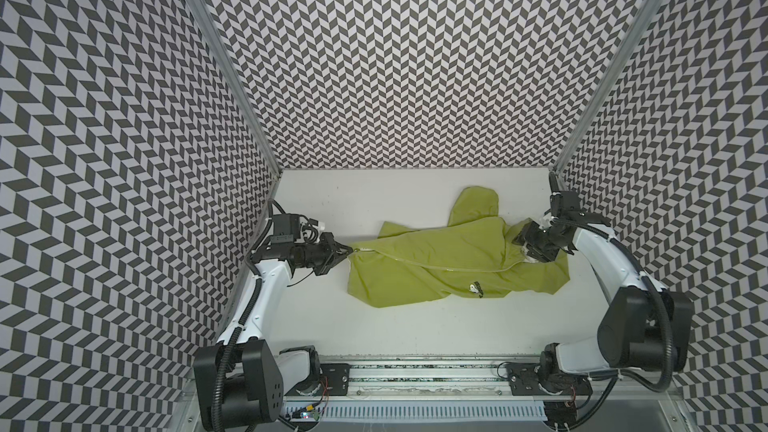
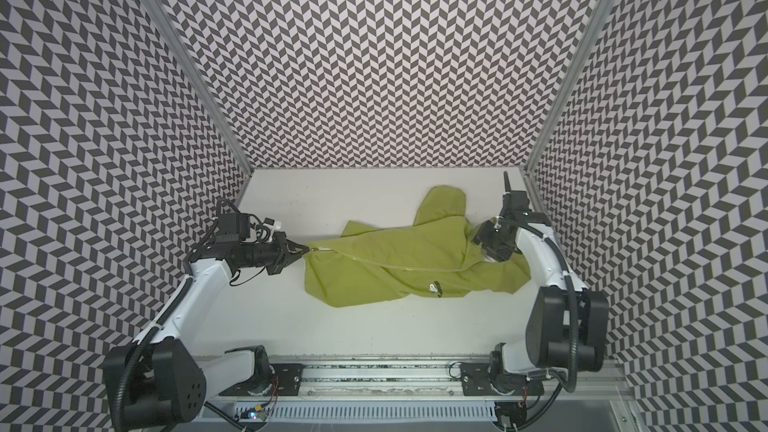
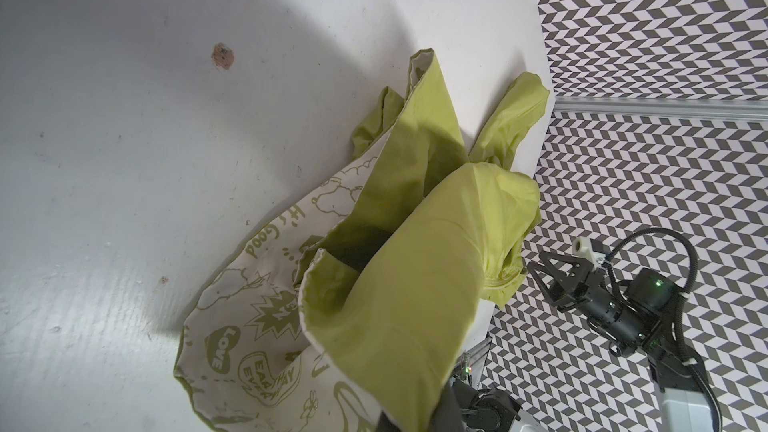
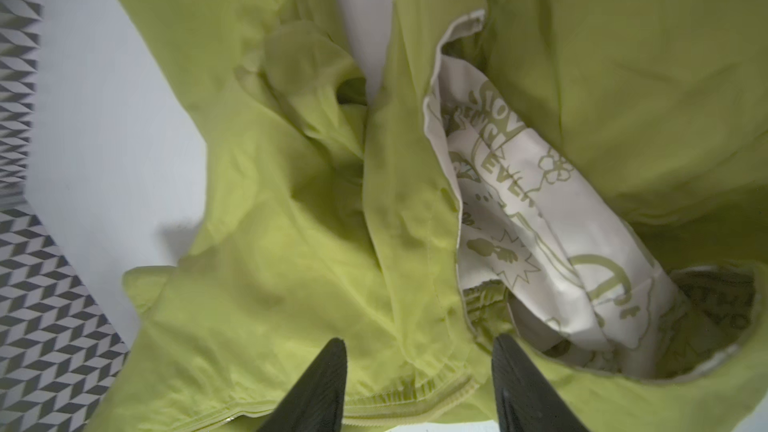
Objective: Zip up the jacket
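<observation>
While a zipper needs a tight line to run, your left gripper [image 1: 348, 249] is pinched shut on the 9 o'clock end of the jacket [image 1: 436, 238]. It holds the foot of the zipper [image 1: 432, 269], and the jacket lies stretched across the middle of the table [image 1: 374, 326]. Your right gripper [image 4: 419, 338] is moving and closing at the 3 o'clock end by the neck. Both top views show the whole zipper line, which is still open. Only the right wrist view shows the 2 jaws apart over a green fold, pinching nothing, and the white lining [image 4: 519, 209] peeking out.
</observation>
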You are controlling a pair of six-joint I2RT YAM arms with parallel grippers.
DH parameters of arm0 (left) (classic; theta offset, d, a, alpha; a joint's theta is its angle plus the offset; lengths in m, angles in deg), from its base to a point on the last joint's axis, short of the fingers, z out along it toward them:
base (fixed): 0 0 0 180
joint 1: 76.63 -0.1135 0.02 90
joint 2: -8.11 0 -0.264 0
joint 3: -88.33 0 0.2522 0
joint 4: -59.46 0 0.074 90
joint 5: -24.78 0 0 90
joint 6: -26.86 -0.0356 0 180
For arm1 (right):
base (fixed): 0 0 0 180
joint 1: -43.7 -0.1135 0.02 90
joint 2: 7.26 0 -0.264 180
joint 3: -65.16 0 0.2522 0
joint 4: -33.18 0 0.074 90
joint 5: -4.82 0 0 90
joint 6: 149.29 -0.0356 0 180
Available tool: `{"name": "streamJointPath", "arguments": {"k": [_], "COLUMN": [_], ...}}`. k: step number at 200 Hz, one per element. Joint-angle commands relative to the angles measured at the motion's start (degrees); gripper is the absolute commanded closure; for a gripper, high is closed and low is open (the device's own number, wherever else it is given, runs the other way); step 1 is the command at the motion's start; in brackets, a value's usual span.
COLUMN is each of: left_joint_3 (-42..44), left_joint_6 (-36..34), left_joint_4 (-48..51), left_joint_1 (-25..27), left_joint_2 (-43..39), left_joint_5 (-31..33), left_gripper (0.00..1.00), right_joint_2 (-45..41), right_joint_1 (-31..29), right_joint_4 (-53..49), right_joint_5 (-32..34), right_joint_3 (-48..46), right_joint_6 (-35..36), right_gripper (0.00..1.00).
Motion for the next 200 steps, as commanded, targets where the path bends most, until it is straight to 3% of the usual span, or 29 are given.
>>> {"name": "streamJointPath", "arguments": {"k": [1,93,138,200], "left_joint_3": [-1.16,-1.87,-3.97,-11.28], "left_joint_6": [0.07,-0.55,-1.59,-6.23], "left_joint_4": [-0.78,0.84,2.46,3.22], "left_joint_1": [0.15,0.25,0.23,1.04], "left_joint_2": [0.2,0.72,1.68,3.72], "left_joint_5": [0.06,1.04,1.74,0.56], "left_gripper": [1.0,1.0,1.0,1.0], "right_joint_2": [1.85,11.34,13.57,9.88], "right_joint_1": [0.47,1.53,2.01,6.38], "right_joint_4": [-0.53,7.5,6.35,2.02], "right_joint_5": [0.48,-4.88,-6.21,-5.5], "right_joint_3": [1.76,2.61,8.69,21.22], "right_joint_6": [1.98,-0.59,0.68,2.15], "right_gripper": [0.46,0.5,1.0,1.0]}}
